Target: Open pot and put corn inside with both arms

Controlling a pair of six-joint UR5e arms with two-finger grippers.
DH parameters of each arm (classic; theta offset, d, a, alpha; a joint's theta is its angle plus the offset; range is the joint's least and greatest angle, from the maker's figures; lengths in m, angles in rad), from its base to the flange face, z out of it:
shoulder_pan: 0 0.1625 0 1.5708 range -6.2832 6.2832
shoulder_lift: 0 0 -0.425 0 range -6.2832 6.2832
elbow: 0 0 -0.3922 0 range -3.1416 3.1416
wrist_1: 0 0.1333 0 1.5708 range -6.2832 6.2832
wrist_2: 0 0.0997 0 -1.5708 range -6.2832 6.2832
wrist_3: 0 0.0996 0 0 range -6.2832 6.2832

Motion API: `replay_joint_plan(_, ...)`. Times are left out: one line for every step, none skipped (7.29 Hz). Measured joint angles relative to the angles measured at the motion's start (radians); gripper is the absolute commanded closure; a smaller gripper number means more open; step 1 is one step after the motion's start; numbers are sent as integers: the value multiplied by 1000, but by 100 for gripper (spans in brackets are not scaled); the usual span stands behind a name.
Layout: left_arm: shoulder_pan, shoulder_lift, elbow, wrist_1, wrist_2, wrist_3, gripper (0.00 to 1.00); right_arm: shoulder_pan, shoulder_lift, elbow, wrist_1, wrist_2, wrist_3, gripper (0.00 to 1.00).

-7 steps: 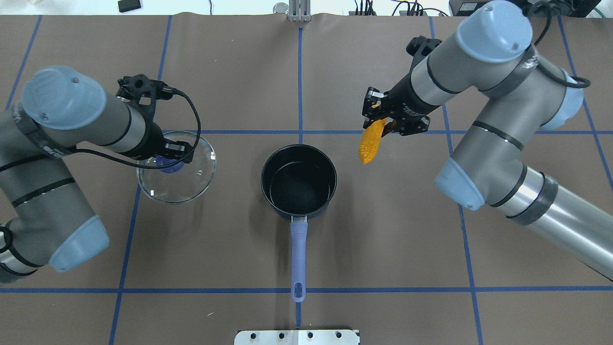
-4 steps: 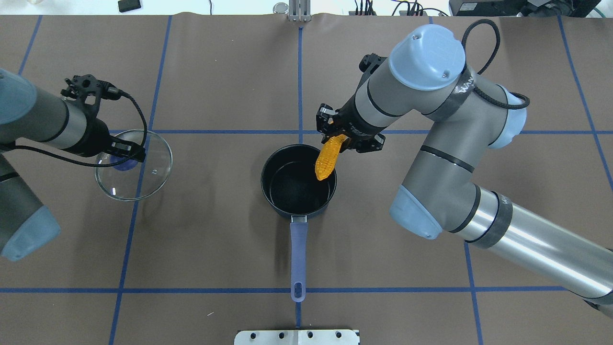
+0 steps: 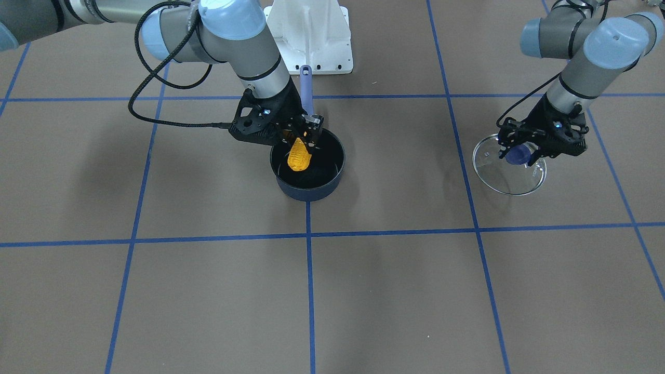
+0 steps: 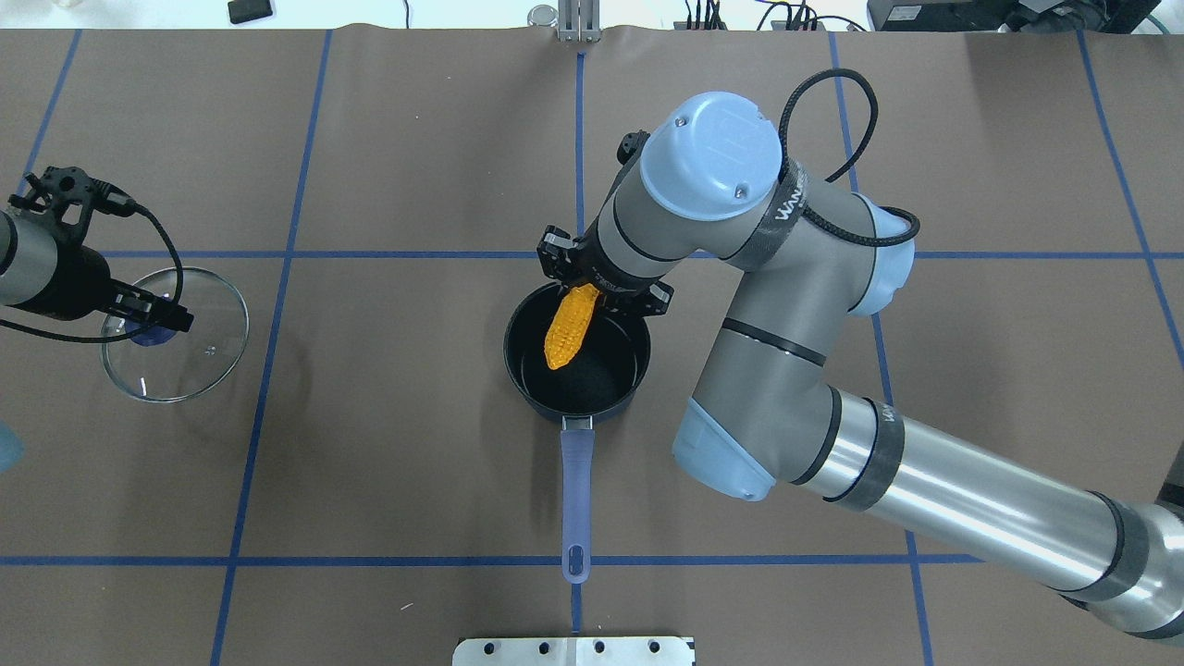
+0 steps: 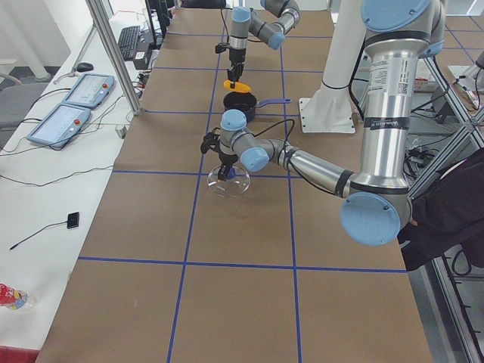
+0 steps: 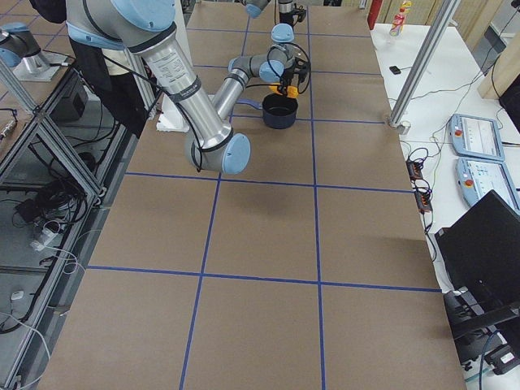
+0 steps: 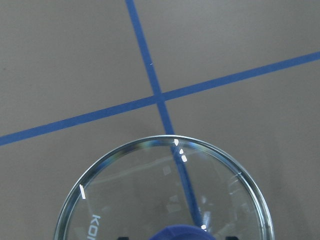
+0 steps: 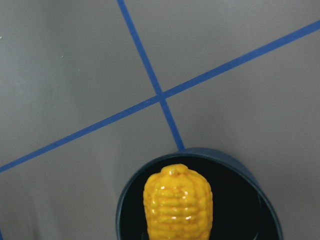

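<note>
Pinches the corn (image 4: 569,326) around its middle in the right gripper (image 4: 592,280), with both fingers closed narrow on the cob. Holds it lying nearly level, tilted a little, with the rounded lower end down over the mouth of the pot (image 4: 610,408); cannot tell whether that end sits below the rim. Shows, from the right wrist view, the cob against the black interior, toward the far side of the opening. Leaves the pot uncovered near the middle of the table (image 4: 388,462), just on the robot's side of a crossing of blue tape lines (image 4: 580,254), with the lavender handle (image 4: 576,490) pointing straight toward the white base plate (image 4: 573,650). Reaches in with the right arm (image 4: 795,305) from the robot's right, with the wrist above the pot's far rim. Grips the blue knob (image 3: 517,155) of the glass lid (image 4: 185,370) in the left gripper (image 4: 153,319), with the fingers closed on either side of it. Holds the lid well apart from the pot, far out on the robot's left, low over the table and slightly tilted in the front-facing view; cannot tell whether its edge touches the surface. Shows, from the left wrist view, the lid's metal rim lying across a tape line just short of another crossing. Extends the left arm (image 4: 37,268) in from the table's left edge.
</note>
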Motion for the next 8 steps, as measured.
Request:
replay_joint_plan(-3,18,33,-56,-1,11,48,-14,13,-29,2,-17,0,69)
replay_joint_plan(-4,28,66,-108,-2,12,47,-21,22,-51,3,-25,-3,69)
replay_joint_plan(-4,32,88,-135,-2,13,44,-23,25,-60,4,-28,-7,69)
replay_joint_plan(-4,33,99,-146,-2,13,41,-24,26,-64,5,-28,-10,69)
replay_joint_plan(-3,33,105,-150,-1,12,41,-24,24,-65,6,-28,-11,69)
replay_joint_plan(-2,30,116,-153,0,12,41,-25,23,-66,7,-28,-13,69)
replay_joint_plan(-1,27,132,-164,0,11,38,-25,22,-66,8,-28,-14,69)
replay_joint_plan(0,23,149,-183,1,10,33,-25,21,-66,9,-28,-14,69)
